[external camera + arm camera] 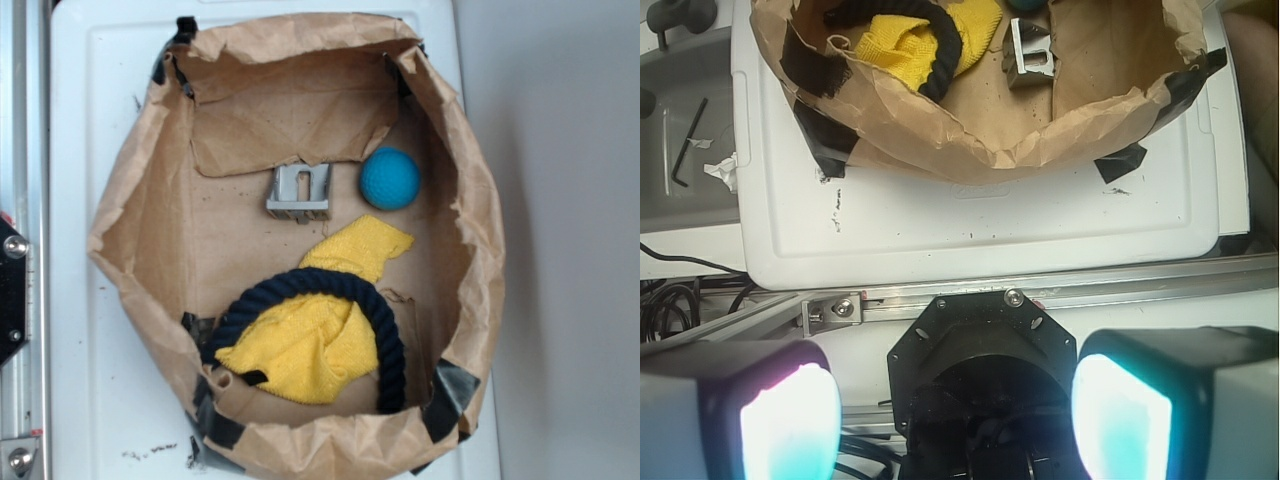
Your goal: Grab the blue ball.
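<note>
My claw (955, 410) hangs spread and empty, well short of the paper bag (470, 250); the blue ball (390, 178) sits inside beside the metal block (300, 192), reachable only from above.

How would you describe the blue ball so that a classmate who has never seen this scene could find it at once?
Look inside the rolled-down brown paper bag standing on the white surface. Near one side wall, beside the small grey metal block and close to a corner of the yellow cloth, lies the blue ball. It is the only round, teal thing there; the dark navy rope ring is a loop.
</note>
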{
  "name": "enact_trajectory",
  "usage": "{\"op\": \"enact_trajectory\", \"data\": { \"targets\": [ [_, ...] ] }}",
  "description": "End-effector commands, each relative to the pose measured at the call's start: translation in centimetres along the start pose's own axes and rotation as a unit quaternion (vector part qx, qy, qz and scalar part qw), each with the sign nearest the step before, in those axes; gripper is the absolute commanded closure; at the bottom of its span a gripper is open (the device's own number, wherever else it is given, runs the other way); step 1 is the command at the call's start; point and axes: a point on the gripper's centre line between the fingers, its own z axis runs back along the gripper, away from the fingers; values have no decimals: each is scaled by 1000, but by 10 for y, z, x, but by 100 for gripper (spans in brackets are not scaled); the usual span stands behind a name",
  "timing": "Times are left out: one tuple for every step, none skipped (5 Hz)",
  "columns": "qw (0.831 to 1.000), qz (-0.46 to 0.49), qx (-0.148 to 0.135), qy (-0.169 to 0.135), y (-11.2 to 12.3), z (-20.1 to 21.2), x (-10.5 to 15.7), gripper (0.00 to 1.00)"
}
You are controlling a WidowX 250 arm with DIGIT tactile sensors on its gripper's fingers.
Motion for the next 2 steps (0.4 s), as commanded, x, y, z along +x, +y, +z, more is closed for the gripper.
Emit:
{"op": "enact_trajectory", "data": {
  "targets": [
    [1000,0,0,0,0,0,0,0],
    [999,37,11,-7,9,-12,42,0]
  ]
}}
